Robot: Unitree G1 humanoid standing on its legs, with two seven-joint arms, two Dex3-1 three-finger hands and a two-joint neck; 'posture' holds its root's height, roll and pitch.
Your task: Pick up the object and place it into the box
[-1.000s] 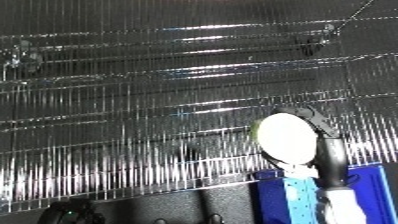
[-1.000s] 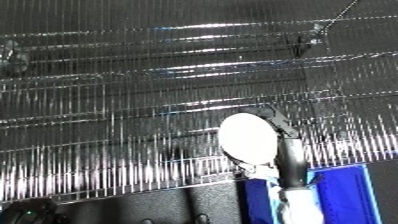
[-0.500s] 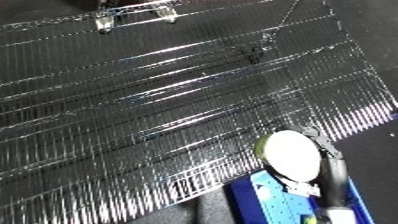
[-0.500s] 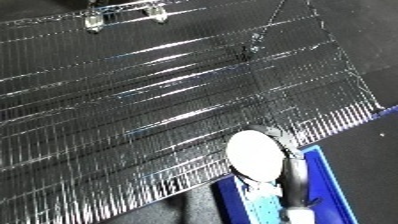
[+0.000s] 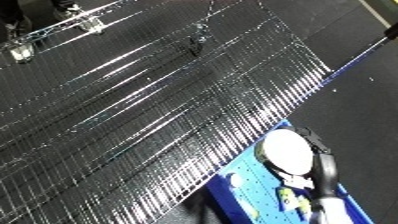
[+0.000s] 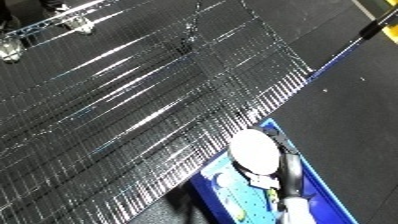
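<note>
A white, round, flat-looking object (image 5: pixel 284 149) is held just above the blue bin (image 6: pixel 322 186) at the lower right. My right hand (image 5: pixel 313 146) is shut on it, black fingers curling round its rim from behind and below, and the forearm runs down toward the lower edge. The object hangs over the bin's far part, close to the edge of the wire shelf (image 5: pixel 160 100). My left hand shows in neither view.
The chrome wire shelf fills the left and centre, its edge running diagonally beside the bin. Small yellow-green items (image 5: pixel 293 196) lie inside the bin. Dark floor (image 6: pixel 355 105) lies to the right, with a person's shoes at the top left.
The camera has turned, so the shelf now runs diagonally. My right hand with the white object has gone from the shelf's edge to over the inside of the bin.
</note>
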